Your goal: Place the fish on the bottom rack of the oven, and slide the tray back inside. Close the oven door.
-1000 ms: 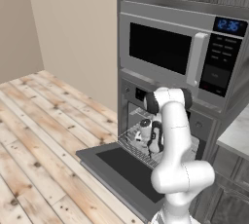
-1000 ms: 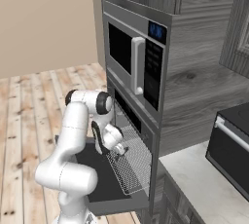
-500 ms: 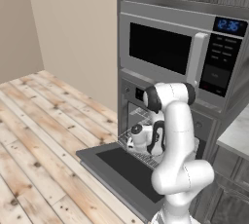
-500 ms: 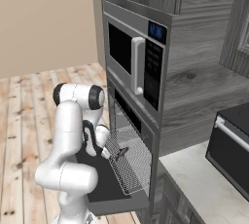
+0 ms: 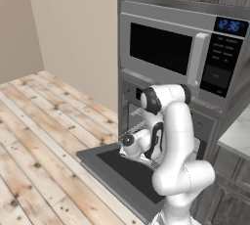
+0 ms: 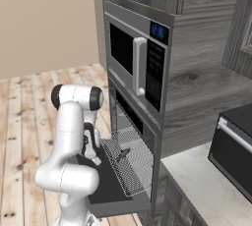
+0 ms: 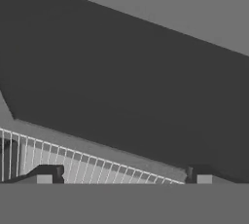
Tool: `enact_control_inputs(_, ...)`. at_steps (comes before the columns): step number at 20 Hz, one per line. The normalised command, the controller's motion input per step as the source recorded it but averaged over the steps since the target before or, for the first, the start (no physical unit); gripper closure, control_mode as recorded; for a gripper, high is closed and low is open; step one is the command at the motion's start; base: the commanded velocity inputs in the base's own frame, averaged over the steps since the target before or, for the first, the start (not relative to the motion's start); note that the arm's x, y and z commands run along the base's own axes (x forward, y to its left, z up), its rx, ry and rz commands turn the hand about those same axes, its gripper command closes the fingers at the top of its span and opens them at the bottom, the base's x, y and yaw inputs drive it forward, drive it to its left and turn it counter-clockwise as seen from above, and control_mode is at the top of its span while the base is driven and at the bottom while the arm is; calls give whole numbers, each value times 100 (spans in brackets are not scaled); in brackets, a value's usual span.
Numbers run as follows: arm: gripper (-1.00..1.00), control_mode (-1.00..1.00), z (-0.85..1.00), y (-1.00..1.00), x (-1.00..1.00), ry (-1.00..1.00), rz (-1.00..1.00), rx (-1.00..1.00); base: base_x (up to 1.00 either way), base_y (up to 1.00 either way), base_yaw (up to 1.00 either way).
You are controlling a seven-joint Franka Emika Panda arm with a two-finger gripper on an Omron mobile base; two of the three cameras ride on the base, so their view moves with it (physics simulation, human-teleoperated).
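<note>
The oven (image 6: pixel 140 122) stands open, its oven door (image 5: pixel 117 170) folded flat. The bottom rack (image 6: pixel 129 157) is pulled out over it, long side running into the cavity, with the fish (image 6: pixel 123 154) lying on it. The tool (image 7: pixel 121 179), open and empty, sits at the rack's near edge. The microwave (image 5: pixel 176 53) clock's digits read 12:36.

Oven (image 6: pixel 129 122) grey steel; its open door (image 5: pixel 105 158) has a dark window panel. Rack (image 6: pixel 135 163) is a silver wire grid, fish (image 6: pixel 123 154) on it dark grey-brown. Microwave (image 5: pixel 166 53) steel with black glass and blue clock digits. Arm (image 5: pixel 176 136) white, dark joints. Floor (image 5: pixel 39 136) pale wood planks with knots, wall (image 5: pixel 73 23) beige.
</note>
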Motion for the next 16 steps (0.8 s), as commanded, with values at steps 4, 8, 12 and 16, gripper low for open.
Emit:
enact_control_inputs(4,-100,-100,-28,-3,1,-13,-11,4,0,0,0)
enact_control_inputs(8,-100,-100,-56,-1,6,-11,-12,4,0,0,0)
enact_control_inputs(12,-100,-100,-66,0,25,-5,-8,3,0,0,0)
enact_control_inputs(16,-100,-100,-42,-9,46,0,-4,4,0,0,0)
